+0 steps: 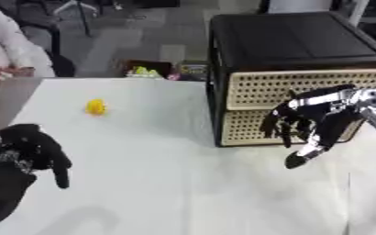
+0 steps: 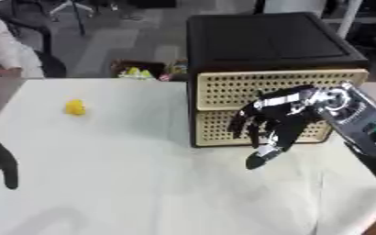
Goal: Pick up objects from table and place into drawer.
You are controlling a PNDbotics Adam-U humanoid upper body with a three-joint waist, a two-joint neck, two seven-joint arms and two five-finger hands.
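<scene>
In the left eye view, a white table [image 1: 167, 183] is being shown with a black drawer cabinet [image 1: 291, 50] standing at its far right. Two beige perforated drawer fronts [image 1: 303, 89] are being seen on its near face, both lying flush with the frame. A small yellow object [image 1: 96, 107] is being left on the table's far left part, well apart from the cabinet and from both hands. The right hand [image 1: 307, 124] is being held in front of the lower drawer front, its fingers spread and drooping downward, nothing being gripped; whether they are touching the front cannot be told. The left hand [image 1: 32, 147] is being kept low at the left edge, fingers relaxed and hanging, nothing being carried.

In the right eye view, the same right hand [image 2: 271, 121] is being seen against the cabinet's face, fingers fanned apart and pointing down toward the table. Of the left hand, only a dark finger [image 2: 5, 167] is being shown at the left edge. The yellow object [image 2: 75, 108] is being seen alone on the bare tabletop.
</scene>
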